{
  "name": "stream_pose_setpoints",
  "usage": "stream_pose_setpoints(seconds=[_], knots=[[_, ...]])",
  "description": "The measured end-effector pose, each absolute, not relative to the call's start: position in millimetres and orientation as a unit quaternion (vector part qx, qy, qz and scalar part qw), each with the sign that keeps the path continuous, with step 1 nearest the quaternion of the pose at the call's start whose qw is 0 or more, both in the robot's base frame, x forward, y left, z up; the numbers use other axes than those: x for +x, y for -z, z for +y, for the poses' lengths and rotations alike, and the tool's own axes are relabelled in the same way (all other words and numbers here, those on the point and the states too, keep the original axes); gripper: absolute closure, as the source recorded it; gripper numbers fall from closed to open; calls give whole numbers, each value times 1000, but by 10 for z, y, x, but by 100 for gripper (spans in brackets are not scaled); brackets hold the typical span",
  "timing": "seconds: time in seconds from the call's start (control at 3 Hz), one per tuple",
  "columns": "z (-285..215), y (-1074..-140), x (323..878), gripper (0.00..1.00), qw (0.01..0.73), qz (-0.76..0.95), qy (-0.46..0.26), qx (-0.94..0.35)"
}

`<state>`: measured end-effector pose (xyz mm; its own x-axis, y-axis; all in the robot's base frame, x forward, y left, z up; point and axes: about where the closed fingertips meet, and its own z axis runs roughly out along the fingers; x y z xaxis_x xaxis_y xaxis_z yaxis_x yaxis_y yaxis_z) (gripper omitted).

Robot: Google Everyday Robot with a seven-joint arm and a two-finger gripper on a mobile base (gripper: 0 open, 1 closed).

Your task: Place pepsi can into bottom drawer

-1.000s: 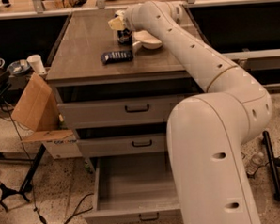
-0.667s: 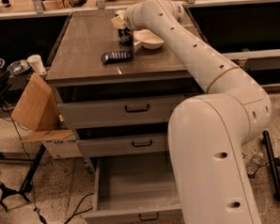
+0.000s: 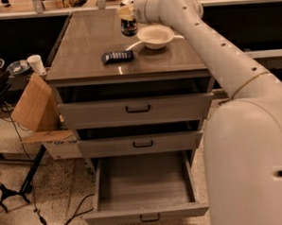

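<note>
Robot arm (image 3: 234, 76): white, bulky; fills the lower R, reaches up and L across the cabinet's back R corner.
Cabinet (image 3: 90, 46): grey-brown top, three drawers stacked under it.
Bottom drawer (image 3: 143, 183): lowest, deepest; pulled well out, grey inside, dark bar handle at front edge.
Top drawer (image 3: 137, 110): slightly out, dark gap above its front.
Mid drawer (image 3: 141, 144): shallow, out a little, small handle.
Cardboard box (image 3: 34, 108): brown, flaps open, on floor just L of cabinet.
Bowl (image 3: 155, 36): white, on cabinet top, rear R, just beside the can.
Snack packet (image 3: 117, 56): flat, dark, on top, nearer the front than bowl and can.
Pepsi can (image 3: 129, 27): dark blue, upright, at rear of cabinet top, L of bowl, held in the gripper; well apart from bottom drawer.
Gripper (image 3: 126, 12): at arm's end, right at can's top; clamped on can.
Cup (image 3: 36, 64): white, off to the L, beyond the box.
</note>
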<state>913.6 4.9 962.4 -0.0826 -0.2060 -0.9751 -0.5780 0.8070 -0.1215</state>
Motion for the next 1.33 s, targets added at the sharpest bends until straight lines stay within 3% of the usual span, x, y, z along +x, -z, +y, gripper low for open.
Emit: stream_pose_setpoints(seconds=[0.67,1.33], knots=[[-189,-10228,8466,100,668,665,-189,-276],[-418,-10093,7758,100,659,652,-222,-303]])
